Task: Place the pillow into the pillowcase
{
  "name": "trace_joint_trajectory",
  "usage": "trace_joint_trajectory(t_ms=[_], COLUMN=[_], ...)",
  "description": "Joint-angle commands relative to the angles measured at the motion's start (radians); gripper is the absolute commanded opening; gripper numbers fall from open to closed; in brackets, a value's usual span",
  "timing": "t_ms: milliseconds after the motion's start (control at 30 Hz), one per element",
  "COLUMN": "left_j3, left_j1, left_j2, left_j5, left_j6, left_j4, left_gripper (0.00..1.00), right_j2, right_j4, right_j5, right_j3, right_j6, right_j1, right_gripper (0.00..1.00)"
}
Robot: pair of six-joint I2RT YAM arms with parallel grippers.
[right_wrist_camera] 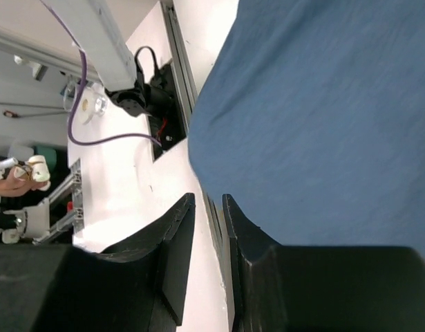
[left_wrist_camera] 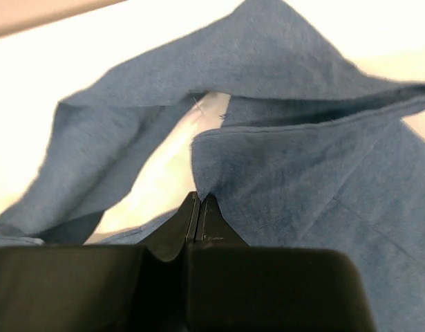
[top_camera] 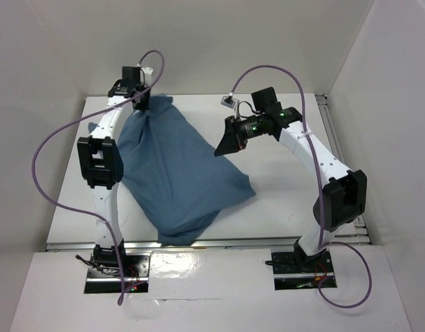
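On the white desk (top_camera: 288, 200), the wrinkled dusty-blue cloth pillowcase (top_camera: 177, 173) lies limp. I judge the job far from done: no pillow shows in its open mouth. My left gripper (left_wrist_camera: 200, 202) is clamped on the mouth's hem. My right gripper (right_wrist_camera: 207, 207) hovers beside the case, slightly parted and empty.

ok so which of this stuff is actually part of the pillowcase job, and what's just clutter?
Job:
- pillowcase, its edge pinched by the shut left gripper
- right gripper, open and empty beside the cloth
- pillow: not clearly visible

Not the job:
- purple cables
- table rail
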State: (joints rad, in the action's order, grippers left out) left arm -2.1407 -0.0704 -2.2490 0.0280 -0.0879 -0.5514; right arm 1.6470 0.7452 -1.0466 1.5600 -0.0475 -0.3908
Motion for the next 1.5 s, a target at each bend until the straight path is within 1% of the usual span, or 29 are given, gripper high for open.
trace_joint_trajectory(t_ms=[0,67,133,200,233,300,333,400,433,500,533,600,667,700,733,800,867,900,933,1067,1133,1200,1333,1400,1467], left_j3=[-0.038,-0.048,-0.114,-0.123,-0.099,-0.058,-0.010,0.033,0.082,0.129,0.130,0.139,0.139,0.125,0.125,0.114,0.123,0.134,0.134,0.165,0.179,0.225,0.295,0.358,0.410], left_j1=[0.027,0.027,0.027,0.027,0.027,0.018,0.018,-0.003,-0.003,-0.003,-0.003,-0.003,0.009,0.020,0.029,0.029,0.052,0.052,0.076,0.115,0.124,0.124,0.124,0.124,0.115], left_j2=[-0.049,-0.073,-0.113,-0.113,-0.113,-0.077,-0.063,-0.020,0.000,0.040,0.040,0.052,0.052,0.052,0.052,0.052,0.052,0.052,0.052,0.052,0.052,0.062,0.117,0.158,0.190], left_j5=[0.096,0.081,-0.011,-0.101,-0.143,-0.178,-0.189,-0.178,-0.159,-0.143,-0.143,-0.143,-0.132,-0.113,-0.112,-0.067,-0.030,-0.017,-0.005,0.029,0.038,0.038,-0.046,-0.144,-0.195], left_j6=[0.077,0.077,0.088,0.102,0.117,0.166,0.181,0.194,0.194,0.206,0.215,0.215,0.215,0.192,0.192,0.180,0.166,0.157,0.148,0.128,0.116,0.105,0.096,0.096,0.108], left_j4=[0.022,-0.016,-0.117,-0.157,-0.157,-0.166,-0.157,-0.142,-0.130,-0.104,-0.094,-0.094,-0.094,-0.094,-0.094,-0.094,-0.073,-0.064,-0.053,-0.053,-0.073,-0.084,-0.142,-0.186,-0.209], left_gripper=[0.00,0.00,0.00,0.00,0.00,0.00,0.00,0.00,0.00,0.00,0.00,0.00,0.00,0.00,0.00,0.00,0.00,0.00,0.00,0.00,0.00,0.00,0.00,0.00,0.00], right_j2=[0.017,0.040,0.068,0.120,0.140,0.212,0.235,0.304,0.327,0.397,0.445,0.491,0.531,0.571,0.580,0.594,0.594,0.594,0.583,0.501,0.459,0.444,0.433,0.424,0.424], right_j4=[0.005,0.017,0.029,0.029,0.029,0.029,0.029,0.029,0.029,0.039,0.051,0.078,0.105,0.141,0.160,0.189,0.233,0.243,0.253,0.240,0.240,0.252,0.263,0.252,0.231], right_j5=[0.028,0.060,0.071,0.080,0.089,0.089,0.089,0.098,0.099,0.121,0.122,0.132,0.132,0.144,0.160,0.200,0.252,0.266,0.287,0.356,0.393,0.416,0.459,0.481,0.507], right_j3=[0.057,0.073,0.118,0.153,0.194,0.241,0.285,0.325,0.357,0.386,0.412,0.433,0.454,0.454,0.454,0.445,0.401,0.382,0.365,0.217,0.189,0.170,0.170,0.170,0.170], right_j6=[-0.047,-0.081,-0.109,-0.123,-0.132,-0.143,-0.143,-0.169,-0.178,-0.201,-0.215,-0.230,-0.248,-0.279,-0.294,-0.317,-0.344,-0.344,-0.359,-0.377,-0.388,-0.388,-0.388,-0.388,-0.377], right_j1=[-0.048,-0.098,-0.132,-0.164,-0.164,-0.186,-0.186,-0.210,-0.210,-0.244,-0.258,-0.273,-0.286,-0.307,-0.307,-0.321,-0.321,-0.307,-0.284,-0.205,-0.154,-0.119,-0.024,0.024,0.061], right_gripper=[0.30,0.30,0.30,0.30,0.30,0.30,0.30,0.30,0.30,0.28,0.27,0.26,0.21,0.17,0.17,0.12,0.11,0.09,0.08,0.07,0.06,0.06,0.06,0.06,0.06])
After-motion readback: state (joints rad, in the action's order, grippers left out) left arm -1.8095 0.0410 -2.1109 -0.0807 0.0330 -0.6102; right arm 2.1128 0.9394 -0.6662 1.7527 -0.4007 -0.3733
